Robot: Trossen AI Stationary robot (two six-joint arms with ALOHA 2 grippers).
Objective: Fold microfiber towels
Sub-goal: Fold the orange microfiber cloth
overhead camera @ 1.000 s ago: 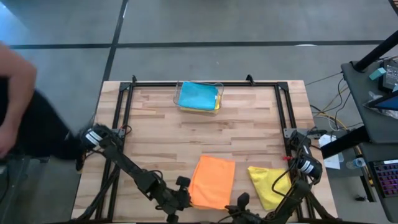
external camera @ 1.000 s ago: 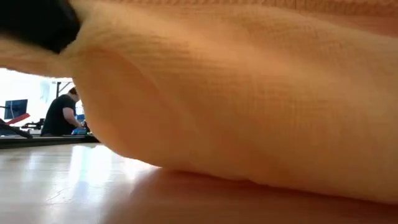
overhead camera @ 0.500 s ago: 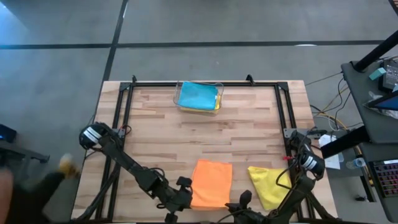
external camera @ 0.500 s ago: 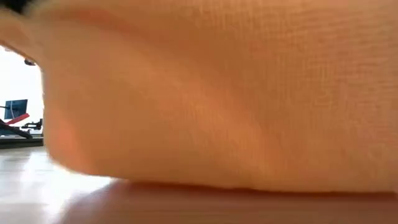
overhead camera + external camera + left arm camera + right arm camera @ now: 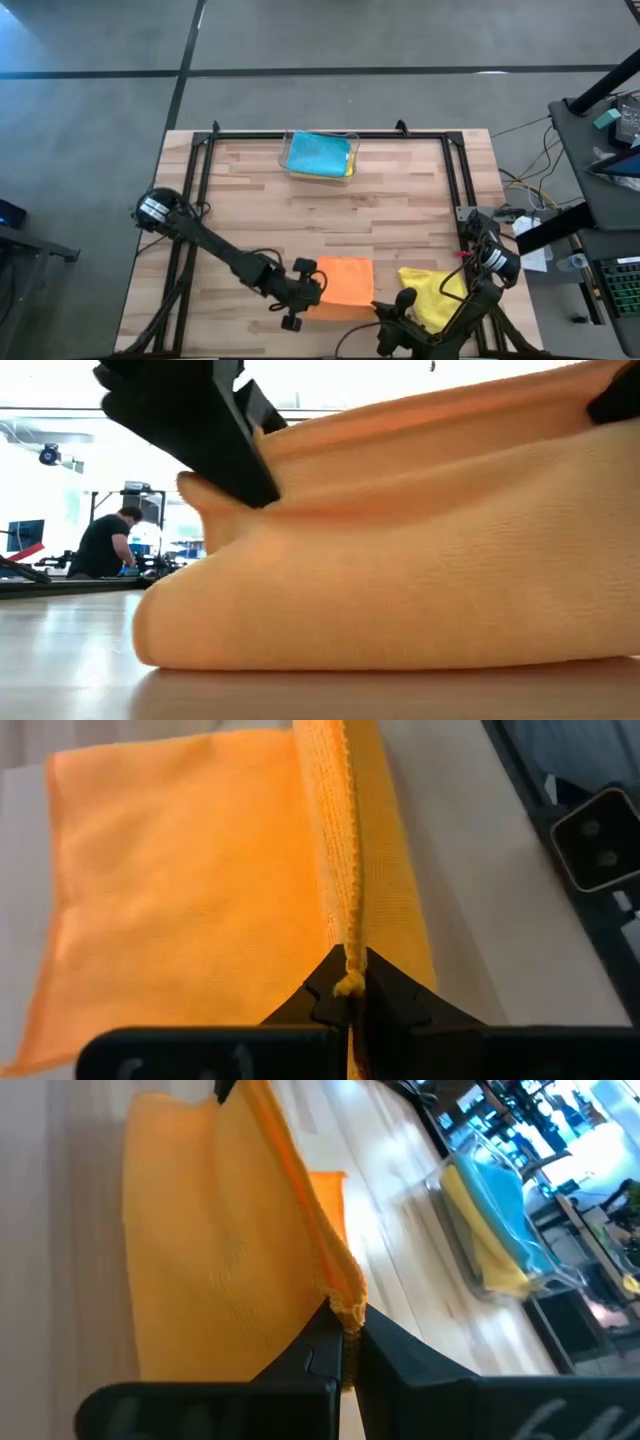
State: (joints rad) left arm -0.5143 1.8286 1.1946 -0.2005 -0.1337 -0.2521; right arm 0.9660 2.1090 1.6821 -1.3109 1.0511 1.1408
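At table's near edge, both grippers pinching orange towel, far hem visible

Plain orange towel between black fingers; yellow towel beside; blue towel farther off; pale striped wood table.

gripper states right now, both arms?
Left gripper: closed, pinching one corner of the orange towel.
Right gripper: closed, pinching the orange towel's other lifted corner.
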